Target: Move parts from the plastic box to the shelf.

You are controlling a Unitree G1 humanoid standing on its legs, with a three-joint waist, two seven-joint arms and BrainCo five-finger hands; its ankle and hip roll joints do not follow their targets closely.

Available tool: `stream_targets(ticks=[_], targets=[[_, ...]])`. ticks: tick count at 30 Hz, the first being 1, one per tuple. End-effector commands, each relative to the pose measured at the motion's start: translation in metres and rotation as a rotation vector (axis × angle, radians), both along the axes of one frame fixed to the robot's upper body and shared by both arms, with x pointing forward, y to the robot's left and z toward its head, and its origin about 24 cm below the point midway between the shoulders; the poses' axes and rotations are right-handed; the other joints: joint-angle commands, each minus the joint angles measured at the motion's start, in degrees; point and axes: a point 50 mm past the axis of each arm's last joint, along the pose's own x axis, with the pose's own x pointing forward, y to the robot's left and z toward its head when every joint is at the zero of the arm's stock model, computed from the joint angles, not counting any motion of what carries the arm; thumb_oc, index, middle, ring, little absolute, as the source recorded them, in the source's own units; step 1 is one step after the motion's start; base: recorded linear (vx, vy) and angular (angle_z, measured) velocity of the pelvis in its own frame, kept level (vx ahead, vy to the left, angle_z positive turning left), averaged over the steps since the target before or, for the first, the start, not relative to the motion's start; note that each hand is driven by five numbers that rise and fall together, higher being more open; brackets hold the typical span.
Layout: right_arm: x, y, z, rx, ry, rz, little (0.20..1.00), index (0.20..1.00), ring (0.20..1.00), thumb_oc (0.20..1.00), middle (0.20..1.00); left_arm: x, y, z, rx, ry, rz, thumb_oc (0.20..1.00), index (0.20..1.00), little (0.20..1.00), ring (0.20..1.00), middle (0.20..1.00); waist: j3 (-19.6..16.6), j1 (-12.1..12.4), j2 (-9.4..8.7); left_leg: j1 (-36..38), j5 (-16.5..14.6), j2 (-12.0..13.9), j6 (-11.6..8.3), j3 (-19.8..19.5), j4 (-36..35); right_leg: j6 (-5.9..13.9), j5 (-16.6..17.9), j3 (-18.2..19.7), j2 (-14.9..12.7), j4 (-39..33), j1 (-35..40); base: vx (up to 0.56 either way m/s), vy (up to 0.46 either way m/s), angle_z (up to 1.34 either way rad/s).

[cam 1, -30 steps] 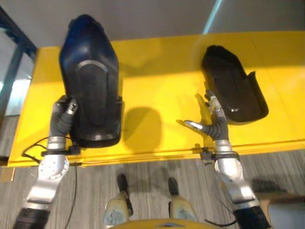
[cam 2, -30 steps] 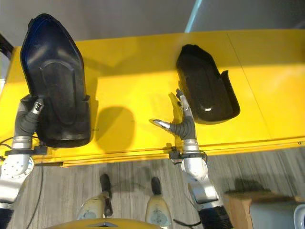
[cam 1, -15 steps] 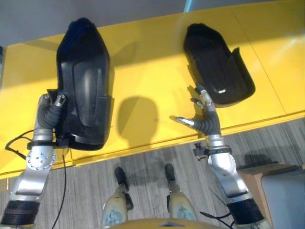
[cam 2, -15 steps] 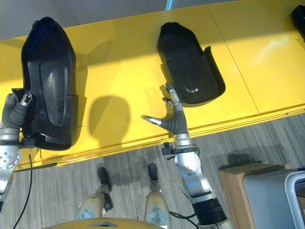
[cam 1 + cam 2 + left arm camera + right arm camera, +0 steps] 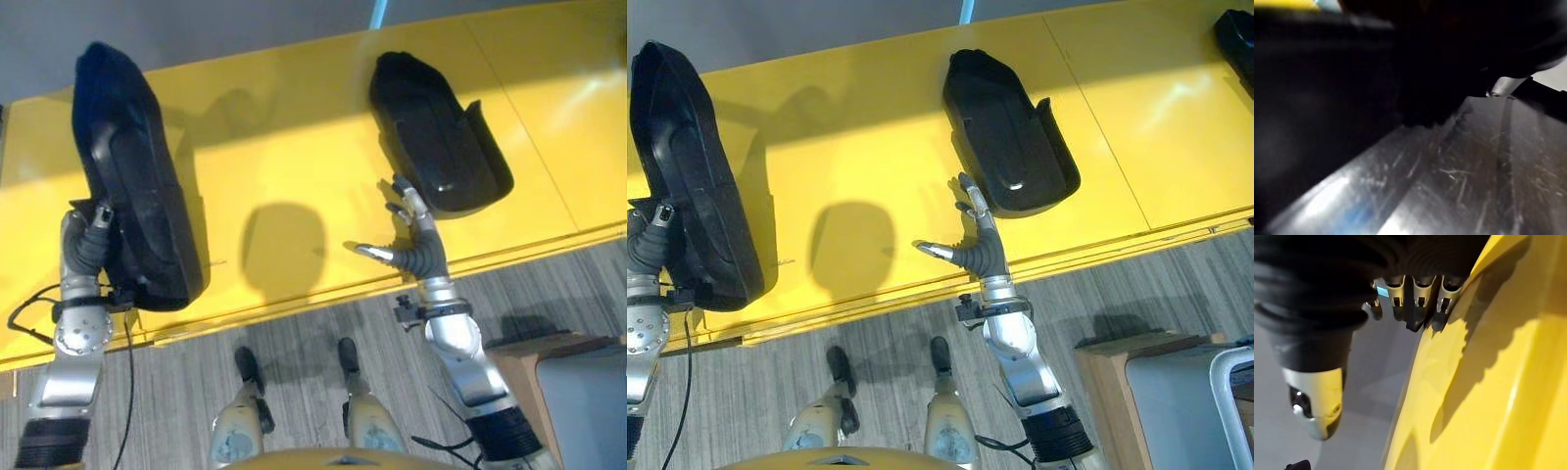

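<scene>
My left hand is at the near left edge of the yellow shelf, its fingers wrapped onto the near end of a long black moulded part. That part is held tilted lengthwise over the shelf, its far end raised and reaching toward the back edge and its near end close to the front lip. In the left wrist view the dark plastic sits right up against my palm, so I judge I am grasping it rather than only touching it.

To finish this placement well, I would make sure the whole part is bearing on the shelf, then uncurl the fingers gently and draw the hand back toward me without dragging the near end off the lip.

Further right, my right hand hangs released over the front of the shelf, fingers straight and thumb spread wide, holding nothing. It is just short of a second black moulded part, which lies set down on the shelf at a slight angle, apart from my fingertips. I would keep that hand away from it so it is not nudged.
</scene>
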Motion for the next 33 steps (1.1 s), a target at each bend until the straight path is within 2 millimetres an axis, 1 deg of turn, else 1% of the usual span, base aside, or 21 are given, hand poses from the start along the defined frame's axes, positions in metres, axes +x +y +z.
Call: stream_targets(ticks=[1,4,5,6,7,8,17,22,26,29,33], targets=[[-0.008,-0.008,0.01,0.022,-0.05,-0.021,1.0,1.0,1.0,1.0,1.0,-0.008,0.017,-0.009,0.108,0.05,0.134,0.2,0.2,0.2,0.2,0.2,-0.12,0.51,-0.88,0.59,-12.91,3.13,-2.27,-1.05,9.77,4.43,-6.64,-3.65,-0.54,4.02,0.0,0.0,0.0,0.0],[-0.008,-0.009,0.01,0.02,-0.046,-0.023,1.0,1.0,1.0,1.0,1.0,-0.01,0.017,-0.011,0.116,0.06,0.144,0.2,0.2,0.2,0.2,0.2,-0.05,0.63,-0.86,0.54,-13.02,3.23,-2.24,-1.11,10.01,4.35,-6.82,-3.69,-0.49,4.14,0.15,0.0,0.0,0.0],[-0.007,-0.009,0.009,0.024,-0.039,-0.024,1.0,1.0,1.0,1.0,1.0,-0.011,0.017,-0.012,0.116,0.06,0.159,0.395,0.395,0.395,0.395,0.395,0.01,0.74,-0.9,0.53,-13.01,3.35,-2.27,-1.03,10.09,4.29,-6.86,-3.78,-0.46,4.17,0.24,-0.01,-0.031,0.0],[-0.007,-0.009,0.009,0.025,-0.038,-0.025,1.0,1.0,1.0,1.0,1.0,-0.011,0.017,-0.012,0.115,0.059,0.161,0.63,0.63,0.63,0.63,0.63,0.02,0.77,-0.92,0.51,-13.02,3.4,-2.27,-1.06,10.18,4.26,-6.93,-3.83,-0.42,4.26,0.22,-0.01,-0.031,0.0],[-0.007,-0.009,0.009,0.025,-0.037,-0.026,1.0,1.0,1.0,1.0,1.0,-0.012,0.017,-0.013,0.118,0.062,0.167,0.903,0.903,0.903,0.903,0.903,0.04,0.85,-0.98,0.54,-13.02,3.44,-2.28,-1.04,10.17,4.25,-6.96,-3.82,-0.39,4.3,0.24,0.0,0.0,0.0],[-0.007,-0.01,0.009,0.029,-0.037,-0.028,1.0,1.0,1.0,1.0,1.0,-0.011,0.017,-0.013,0.123,0.063,0.171,1.0,1.0,1.0,1.0,1.0,0.03,0.9,-1.02,0.57,-13.03,3.44,-2.27,-1.04,10.19,4.22,-6.99,-3.79,-0.36,4.31,0.27,0.0,0.0,0.0],[-0.007,-0.013,0.007,0.037,-0.027,-0.052,1.0,1.0,1.0,1.0,1.0,-0.009,0.018,-0.015,0.128,0.074,0.201,1.0,1.0,1.0,1.0,1.0,0.05,0.93,-0.89,0.56,-12.77,3.76,-2.31,-1.28,10.1,4.04,-7.3,-4.12,-0.19,4.55,0.38,0.0,-0.001,0.0],[-0.006,-0.012,0.007,0.033,-0.031,-0.053,1.0,1.0,1.0,1.0,1.0,-0.006,0.013,-0.012,0.117,0.049,0.184,1.0,1.0,1.0,1.0,1.0,-0.09,1.06,-0.95,0.69,-12.75,3.84,-2.25,-1.47,10.24,3.96,-7.56,-4.28,-0.09,4.65,0.8,0.0,-0.004,0.02],[-0.005,-0.011,0.01,0.039,-0.04,-0.037,1.0,1.0,1.0,1.0,1.0,-0.003,0.007,-0.004,0.109,0.001,0.156,1.0,1.0,1.0,1.0,1.0,-0.41,1.26,-0.93,1.02,-12.89,3.87,-2.18,-1.93,10.53,3.88,-7.92,-4.3,-0.15,4.76,1.48,0.0,0.0,0.0],[-0.005,-0.006,0.016,0.058,-0.038,0.056,1.0,1.0,1.0,1.0,1.0,-0.001,0.001,0.004,0.118,-0.045,0.119,1.0,1.0,1.0,1.0,1.0,-0.95,1.6,-1.09,1.61,-13.19,3.77,-2.16,-2.28,10.79,3.85,-8.26,-4.35,-0.17,4.93,2.34,0.02,-0.009,0.06],[-0.008,0.005,0.037,0.091,-0.067,0.278,1.0,1.0,1.0,1.0,1.0,0.002,-0.006,0.018,0.136,-0.117,0.077,1.0,1.0,1.0,1.0,1.0,-2.31,2.49,-1.85,3.01,-13.79,3.6,-2.31,-2.77,10.98,3.89,-8.84,-4.66,-0.47,5.14,4.09,0.03,-0.021,0.07]])
